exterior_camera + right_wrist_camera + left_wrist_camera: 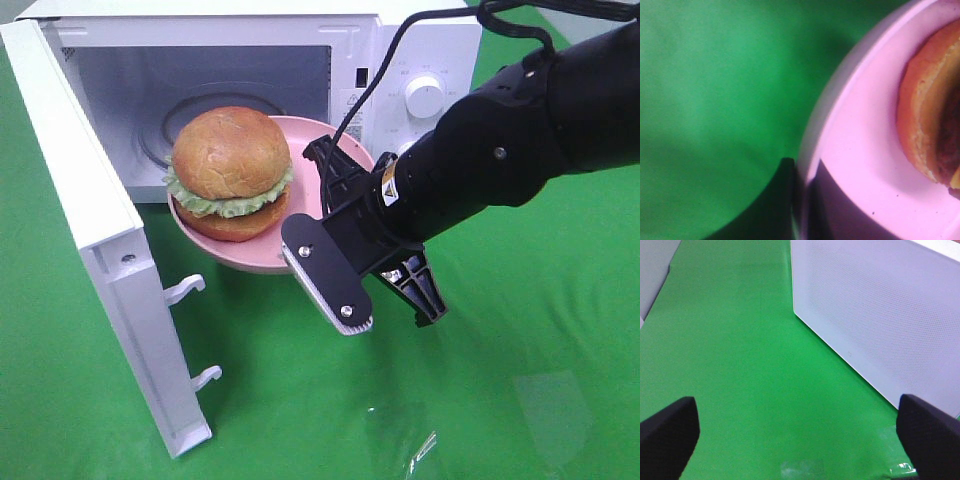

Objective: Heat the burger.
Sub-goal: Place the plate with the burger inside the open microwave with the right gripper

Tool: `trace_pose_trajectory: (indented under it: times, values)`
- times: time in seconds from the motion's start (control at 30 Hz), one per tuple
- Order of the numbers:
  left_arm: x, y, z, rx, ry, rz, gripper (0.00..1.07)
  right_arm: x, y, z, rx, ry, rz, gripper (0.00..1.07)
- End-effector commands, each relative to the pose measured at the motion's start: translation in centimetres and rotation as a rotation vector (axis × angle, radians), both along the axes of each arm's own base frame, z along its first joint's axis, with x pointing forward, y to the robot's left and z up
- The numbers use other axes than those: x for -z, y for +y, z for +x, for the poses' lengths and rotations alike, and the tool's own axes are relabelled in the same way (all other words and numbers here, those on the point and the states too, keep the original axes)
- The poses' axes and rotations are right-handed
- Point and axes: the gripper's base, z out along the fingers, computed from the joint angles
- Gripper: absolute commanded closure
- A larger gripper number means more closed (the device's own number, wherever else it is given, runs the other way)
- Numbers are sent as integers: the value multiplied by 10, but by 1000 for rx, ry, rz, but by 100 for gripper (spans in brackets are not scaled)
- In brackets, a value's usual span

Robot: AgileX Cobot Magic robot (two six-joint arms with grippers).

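Observation:
The burger point(231, 160), a golden-brown bun with green lettuce and a patty, sits on a pink plate point(320, 135). The plate hangs at the mouth of the open white microwave point(400, 40). My right gripper point(325, 172) is shut on the plate's right rim and reaches in from the right. In the right wrist view the plate point(860, 165) and the burger's edge point(925, 120) fill the right side, with a dark finger point(787, 200) at the rim. My left gripper point(800, 440) stands open over the green cloth, nothing between its fingers point(667, 435).
The microwave door point(90, 220) stands swung open to the left, with latch hooks point(185, 290) sticking out. Its perforated panel point(880, 315) is beside my left gripper. A glass turntable point(160, 140) lies inside the cavity. A dial point(425, 97) is on the control panel. Green cloth point(500, 380) covers the table.

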Motion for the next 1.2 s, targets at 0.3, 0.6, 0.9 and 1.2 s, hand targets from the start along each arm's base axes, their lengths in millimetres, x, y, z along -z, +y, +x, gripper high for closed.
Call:
trace_pose_trajectory:
  times: [0.3,0.6,0.9,1.2]
  values:
    - [-1,0,-2,7,-30,-5,7,-11,21,21,-50,-12,-11,107]
    - [-1,0,-2,7,-30,-5,7,-11,29,39,-49,-17,-23,107]
    - [-1,0,-2,7,-30,-5,7,-6,30,63,-17,12,-47,107]
    - [-1,0,-2,7,-30,-5,7,-5,41,77,-3,33,-51,107]
